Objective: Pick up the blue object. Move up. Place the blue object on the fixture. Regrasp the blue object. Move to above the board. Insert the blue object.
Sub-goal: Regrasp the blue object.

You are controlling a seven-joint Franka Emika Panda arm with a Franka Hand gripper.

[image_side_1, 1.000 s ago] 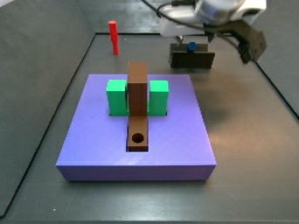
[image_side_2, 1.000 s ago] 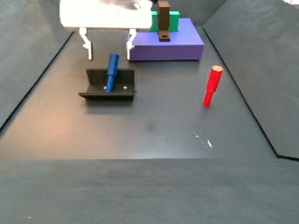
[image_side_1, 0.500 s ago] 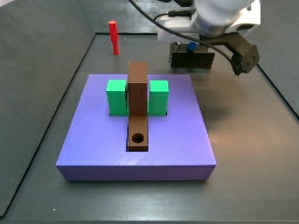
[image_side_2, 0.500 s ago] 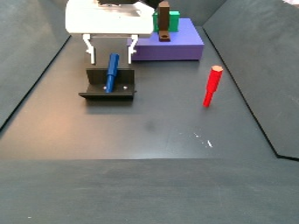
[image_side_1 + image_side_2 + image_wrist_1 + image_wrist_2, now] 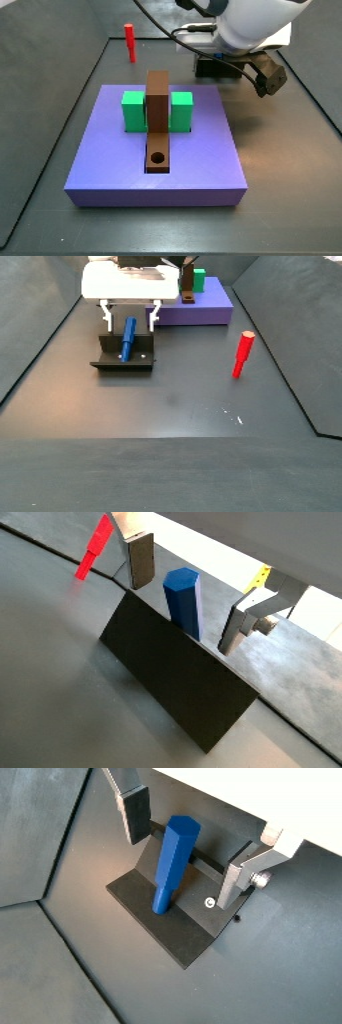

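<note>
The blue peg [image 5: 171, 866] leans in the dark fixture [image 5: 160, 928], its foot on the base plate; it shows in both wrist views [image 5: 185, 602] and in a side view [image 5: 128, 338]. My gripper [image 5: 185, 854] is open, with a finger on each side of the peg's upper part and a gap to each. In a side view the gripper [image 5: 131, 316] hangs just above the fixture [image 5: 124, 356]. In a side view the arm [image 5: 247, 35] hides most of the peg and the top of the fixture [image 5: 214, 68]. The purple board [image 5: 160, 150] bears the brown strip with a hole [image 5: 158, 157].
A red peg [image 5: 243, 354] stands upright on the floor, also in a side view [image 5: 130, 42] and a wrist view [image 5: 94, 547]. Two green blocks [image 5: 134, 111] flank the strip on the board.
The gripper has come down and closer over the fixture, so its open fingers now stand on either side of the blue peg. The peg has not moved.
</note>
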